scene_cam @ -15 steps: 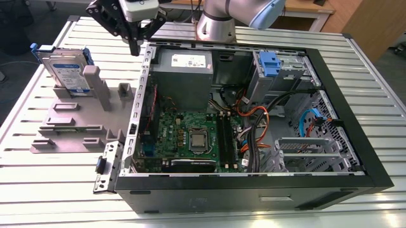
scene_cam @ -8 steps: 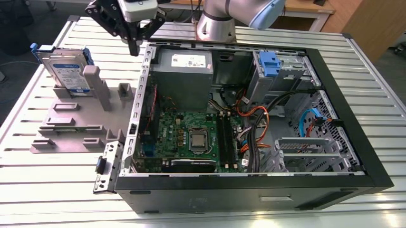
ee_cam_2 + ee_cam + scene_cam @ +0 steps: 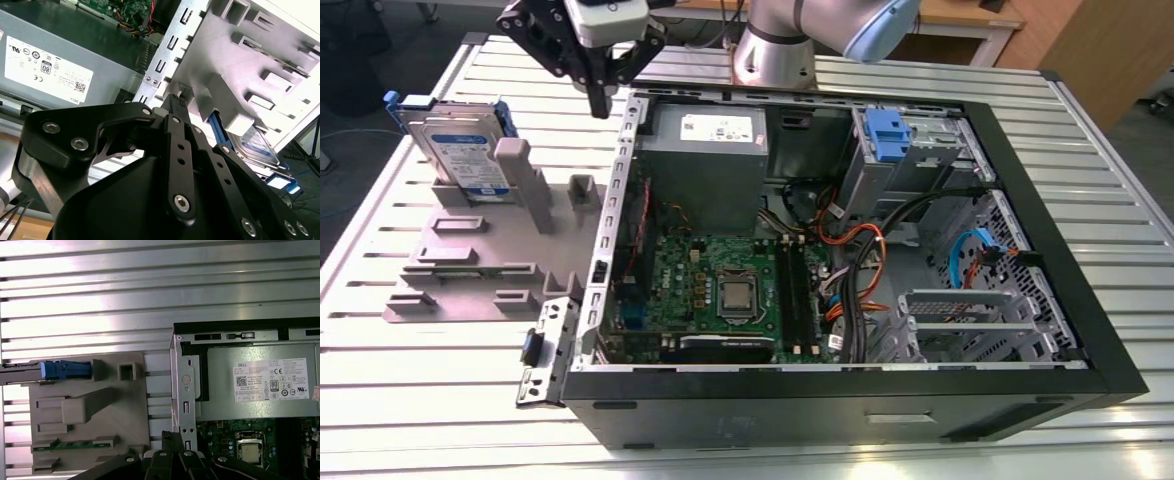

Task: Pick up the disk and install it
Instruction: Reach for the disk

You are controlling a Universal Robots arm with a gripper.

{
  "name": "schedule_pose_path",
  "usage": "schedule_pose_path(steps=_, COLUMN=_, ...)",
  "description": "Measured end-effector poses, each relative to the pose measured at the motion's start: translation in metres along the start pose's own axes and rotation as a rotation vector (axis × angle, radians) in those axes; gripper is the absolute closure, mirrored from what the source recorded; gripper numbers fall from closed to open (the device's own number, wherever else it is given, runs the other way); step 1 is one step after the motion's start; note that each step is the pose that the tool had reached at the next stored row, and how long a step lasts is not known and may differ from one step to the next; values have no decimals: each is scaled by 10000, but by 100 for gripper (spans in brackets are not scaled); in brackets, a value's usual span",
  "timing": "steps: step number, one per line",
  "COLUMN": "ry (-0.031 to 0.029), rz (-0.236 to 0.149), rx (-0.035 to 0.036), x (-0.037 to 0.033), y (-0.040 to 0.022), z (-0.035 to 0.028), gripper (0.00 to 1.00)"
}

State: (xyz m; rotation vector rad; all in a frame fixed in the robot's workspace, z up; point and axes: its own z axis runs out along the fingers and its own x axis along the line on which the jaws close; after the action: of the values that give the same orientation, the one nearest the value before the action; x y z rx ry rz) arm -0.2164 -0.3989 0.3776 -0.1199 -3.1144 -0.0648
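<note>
The disk [image 3: 454,150] is a silver drive with a white-and-blue label in a blue caddy. It stands on edge in a grey holder [image 3: 467,250] at the exterior view's left, beside the open computer case [image 3: 1014,200]. My gripper [image 3: 600,97] hangs above the far end of the case's left wall, to the right of the disk and apart from it. Its fingers meet at the tips with nothing between them. The second wrist view has the gripper [image 3: 175,100] in front and the disk [image 3: 257,145] beyond the holder. In the first wrist view the disk [image 3: 65,370] is seen edge-on.
Inside the case lie a grey power-supply box [image 3: 707,135], a green motherboard [image 3: 720,280], bundled cables [image 3: 854,250] and a drive bay with a blue caddy [image 3: 887,135]. Case and holder rest on a ribbed metal table [image 3: 427,400].
</note>
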Motion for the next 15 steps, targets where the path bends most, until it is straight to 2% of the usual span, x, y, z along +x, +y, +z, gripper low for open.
schedule_pose_path(steps=15, ry=9, rz=-1, rx=1, x=84, y=-7, z=12, gripper=89)
